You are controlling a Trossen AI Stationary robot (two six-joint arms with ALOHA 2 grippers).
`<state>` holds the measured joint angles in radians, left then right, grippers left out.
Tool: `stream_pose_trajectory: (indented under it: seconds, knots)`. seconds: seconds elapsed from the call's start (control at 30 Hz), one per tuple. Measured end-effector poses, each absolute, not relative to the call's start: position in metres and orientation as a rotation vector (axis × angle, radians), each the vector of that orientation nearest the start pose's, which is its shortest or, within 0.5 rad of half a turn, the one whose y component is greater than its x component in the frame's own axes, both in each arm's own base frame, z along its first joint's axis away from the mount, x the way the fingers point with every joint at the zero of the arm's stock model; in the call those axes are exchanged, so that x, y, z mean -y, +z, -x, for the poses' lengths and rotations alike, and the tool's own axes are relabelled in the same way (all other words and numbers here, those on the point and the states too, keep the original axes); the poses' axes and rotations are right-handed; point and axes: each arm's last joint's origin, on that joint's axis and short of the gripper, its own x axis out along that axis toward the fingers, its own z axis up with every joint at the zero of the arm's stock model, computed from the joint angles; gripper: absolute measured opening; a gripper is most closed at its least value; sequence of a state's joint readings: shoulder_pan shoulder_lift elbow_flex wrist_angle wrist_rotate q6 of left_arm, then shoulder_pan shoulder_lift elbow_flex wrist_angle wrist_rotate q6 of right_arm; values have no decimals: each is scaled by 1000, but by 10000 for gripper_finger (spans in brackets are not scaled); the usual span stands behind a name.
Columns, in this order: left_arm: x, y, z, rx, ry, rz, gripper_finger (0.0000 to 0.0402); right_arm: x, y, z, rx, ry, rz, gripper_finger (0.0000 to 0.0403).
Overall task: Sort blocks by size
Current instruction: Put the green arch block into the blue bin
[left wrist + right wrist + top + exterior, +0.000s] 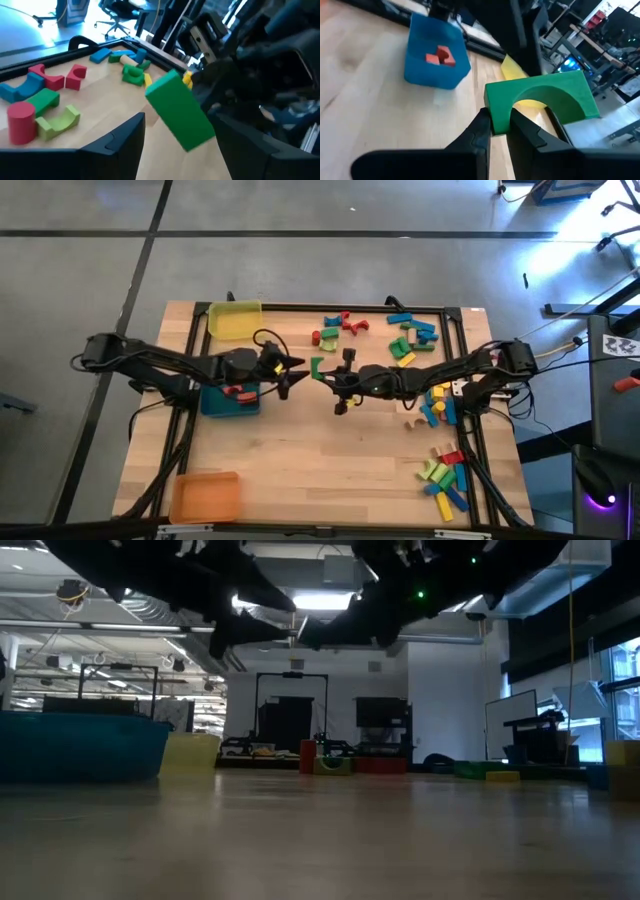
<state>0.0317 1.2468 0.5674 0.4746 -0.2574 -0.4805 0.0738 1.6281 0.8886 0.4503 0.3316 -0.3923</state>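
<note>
Pinching green arch block [540, 102] midair

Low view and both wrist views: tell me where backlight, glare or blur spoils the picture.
Low view: bright ceiling lights leave both arms as black silhouettes. Left wrist view: the green arch-shaped block is soft with blur, with blue glare behind. Right wrist view: the same block is sharp in the right gripper, while the blue rectangular tray beyond is blurred.
</note>
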Motion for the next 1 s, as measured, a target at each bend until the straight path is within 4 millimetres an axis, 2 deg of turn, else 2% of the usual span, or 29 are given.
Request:
stream_pose_trajectory:
  seconds: [0.33, 0.8, 1.0]
  knots:
    - [-19, 213, -274, -77, 337, 546, 221, -16, 214, -351, -327, -192, 449, 44]
    - [-19, 211, -278, -55, 327, 527, 221, -18, 214, -353, -300, -129, 446, 44]
    - [-17, 208, -280, -80, 298, 502, 181, -18, 212, -352, -315, -124, 460, 44]
